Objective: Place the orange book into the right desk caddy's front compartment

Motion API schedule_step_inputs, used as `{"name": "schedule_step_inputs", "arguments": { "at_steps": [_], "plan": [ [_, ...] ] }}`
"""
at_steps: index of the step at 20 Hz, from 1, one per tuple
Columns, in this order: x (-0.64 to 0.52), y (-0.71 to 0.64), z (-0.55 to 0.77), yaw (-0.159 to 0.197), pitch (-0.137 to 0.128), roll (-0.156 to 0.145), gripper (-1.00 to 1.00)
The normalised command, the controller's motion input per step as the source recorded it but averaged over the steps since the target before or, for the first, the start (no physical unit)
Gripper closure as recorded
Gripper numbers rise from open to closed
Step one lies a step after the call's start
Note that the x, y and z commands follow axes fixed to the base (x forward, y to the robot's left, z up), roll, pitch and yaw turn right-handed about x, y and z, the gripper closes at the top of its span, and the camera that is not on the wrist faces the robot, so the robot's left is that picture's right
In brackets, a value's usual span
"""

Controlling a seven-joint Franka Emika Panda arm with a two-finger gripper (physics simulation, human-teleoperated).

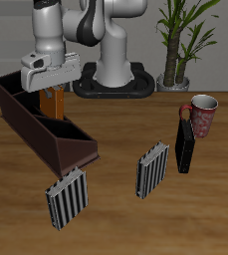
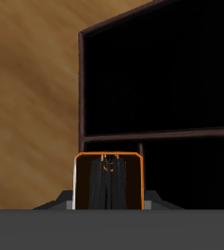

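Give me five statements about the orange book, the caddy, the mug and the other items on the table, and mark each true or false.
1. The claw holds the orange book above the right desk caddy. True.
2. The orange book lies flat on the table. False: it is upright in the claw, over the caddy.
3. A black book stands beside the mug. True.
4. Two grey-and-black striped slabs stand inside the caddy. False: both stand on the table, outside it, nearer the front edge.
5. The mug lies tipped on its side. False: it stands upright, opening up.
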Motion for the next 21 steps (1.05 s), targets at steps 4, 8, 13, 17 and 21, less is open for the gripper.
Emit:
{"name": "schedule_step_inputs", "arguments": {
  "at_steps": [4,8,13,17,21],
  "plan": [
    [0.1,0.0,-0.23,-0.029,0.065,-0.009,1.0],
    [0.08,-0.12,-0.29,-0.065,0.093,-0.063,-1.0],
    [-0.02,-0.03,-0.1,-0.025,0.045,0.003,-1.0],
    [-0.06,0.05,0.06,-0.043,0.018,0.014,-1.0],
    [-0.08,0.07,0.22,-0.09,0.01,0.016,-1.0]
  ]
}}
